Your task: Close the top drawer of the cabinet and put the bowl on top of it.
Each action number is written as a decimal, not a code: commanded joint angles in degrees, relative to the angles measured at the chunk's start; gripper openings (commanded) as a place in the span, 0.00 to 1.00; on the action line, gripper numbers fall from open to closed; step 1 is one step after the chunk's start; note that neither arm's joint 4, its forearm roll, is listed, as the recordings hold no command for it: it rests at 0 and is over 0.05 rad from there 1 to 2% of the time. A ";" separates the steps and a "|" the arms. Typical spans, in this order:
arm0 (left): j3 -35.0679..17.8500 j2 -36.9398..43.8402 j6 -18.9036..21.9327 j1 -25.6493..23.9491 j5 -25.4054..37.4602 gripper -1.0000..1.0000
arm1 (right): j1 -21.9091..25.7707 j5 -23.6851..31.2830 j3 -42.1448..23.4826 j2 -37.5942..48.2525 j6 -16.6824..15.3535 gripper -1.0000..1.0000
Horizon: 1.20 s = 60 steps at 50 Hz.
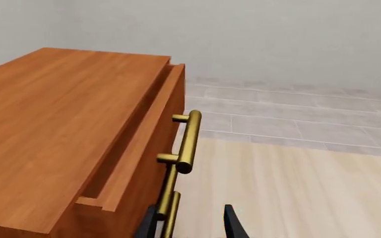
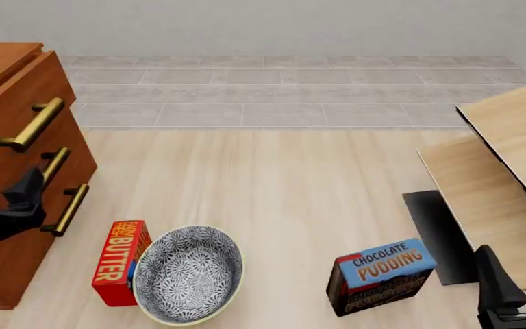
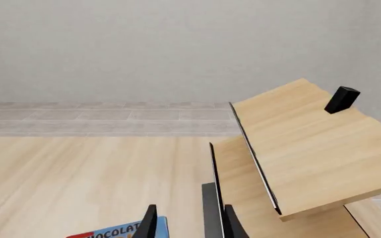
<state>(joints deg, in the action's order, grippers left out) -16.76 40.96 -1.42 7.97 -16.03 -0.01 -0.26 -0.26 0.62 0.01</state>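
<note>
At the far left of the front view stands the cabinet [image 2: 7, 226], its top drawer [image 2: 21, 96] pulled out a little; the left wrist view shows a gap behind the drawer front. The drawer's brass handle [image 2: 31, 125] runs lengthwise along the front. The left gripper [image 2: 3, 199], fingers apart and empty, sits at the left edge, just below and in front of that handle, so by my reading the left arm is placed to push. Nothing lies between them. Lower centre-left, the butter box [image 2: 120, 260] touches the bowl [image 2: 190, 274], which rests on the table [image 2: 281, 199]. Further right lies the pudding box [image 2: 382, 274]. In the lower right corner the right gripper [image 2: 519, 281] is open, beside a pale shelf [image 2: 509, 144].
</note>
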 commanded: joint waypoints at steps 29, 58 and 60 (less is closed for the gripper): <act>1.15 0.89 0.12 4.55 -2.13 1.00 | 0.01 0.05 0.05 -0.11 -0.02 1.00; 0.92 1.33 -0.89 7.11 -2.62 1.00 | -0.01 0.05 0.05 -0.12 0.01 1.00; 0.94 1.92 -0.89 7.19 -2.97 1.00 | 0.00 0.05 0.05 -0.13 0.01 1.00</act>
<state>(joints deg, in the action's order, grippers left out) -15.89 42.22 -3.91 13.56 -18.88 -0.01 -0.26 -0.26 0.62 0.01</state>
